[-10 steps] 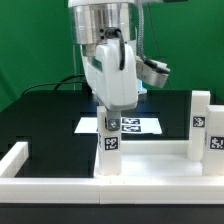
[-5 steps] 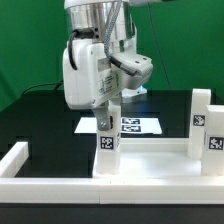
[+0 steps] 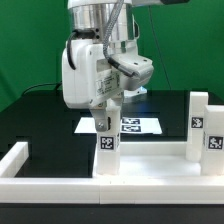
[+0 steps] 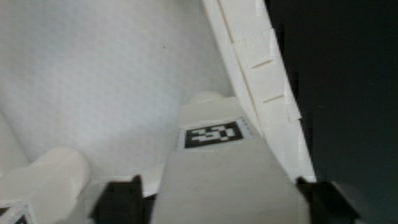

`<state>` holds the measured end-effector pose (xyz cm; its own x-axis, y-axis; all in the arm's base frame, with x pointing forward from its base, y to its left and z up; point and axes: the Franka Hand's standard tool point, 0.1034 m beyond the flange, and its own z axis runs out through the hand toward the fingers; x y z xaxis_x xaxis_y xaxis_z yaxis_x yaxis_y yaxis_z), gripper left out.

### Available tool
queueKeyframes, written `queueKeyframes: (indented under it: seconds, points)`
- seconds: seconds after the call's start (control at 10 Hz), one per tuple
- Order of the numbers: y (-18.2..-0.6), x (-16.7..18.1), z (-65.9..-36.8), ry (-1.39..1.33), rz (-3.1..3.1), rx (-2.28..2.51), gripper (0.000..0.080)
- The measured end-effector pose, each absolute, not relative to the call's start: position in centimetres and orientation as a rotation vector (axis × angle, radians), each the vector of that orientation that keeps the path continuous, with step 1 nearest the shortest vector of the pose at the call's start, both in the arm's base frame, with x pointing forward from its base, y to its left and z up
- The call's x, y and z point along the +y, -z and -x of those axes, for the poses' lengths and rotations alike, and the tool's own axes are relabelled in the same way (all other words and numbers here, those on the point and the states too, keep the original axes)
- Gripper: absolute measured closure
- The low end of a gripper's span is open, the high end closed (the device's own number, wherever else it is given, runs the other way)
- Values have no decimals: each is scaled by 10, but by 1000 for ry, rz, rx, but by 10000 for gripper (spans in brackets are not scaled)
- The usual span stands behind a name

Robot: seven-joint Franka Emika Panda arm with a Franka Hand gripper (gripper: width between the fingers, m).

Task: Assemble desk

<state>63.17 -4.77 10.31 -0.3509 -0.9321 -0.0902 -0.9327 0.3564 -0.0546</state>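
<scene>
The white desk top lies flat against the front rail, and a tagged leg stands upright at its corner on the exterior view's left. Two more tagged legs stand upright at the exterior view's right. My gripper hangs straight over the left leg, its fingers astride the leg's top and open. In the wrist view the leg fills the space between my black fingertips, with the gripper centred on it and the desk top's raised rim beyond.
White border rails fence the black table at the front and at the exterior view's left. The marker board lies flat behind the desk top. A green wall stands at the back.
The gripper's body has turned about the leg toward the exterior view's left, staying over the same leg. The fingers have since spread apart a little.
</scene>
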Motion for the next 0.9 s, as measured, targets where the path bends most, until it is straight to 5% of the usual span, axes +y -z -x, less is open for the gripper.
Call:
queueKeyframes:
  seconds: [0.1,0.2,0.5,0.9]
  points:
    - [-109,-41,-634,-7,1729,2485,274]
    - [-126,-31,-639,-3,1720,2454,176]
    - [-177,-20,-649,8,1663,2386,152]
    - [-173,-20,-648,4,1665,2391,151]
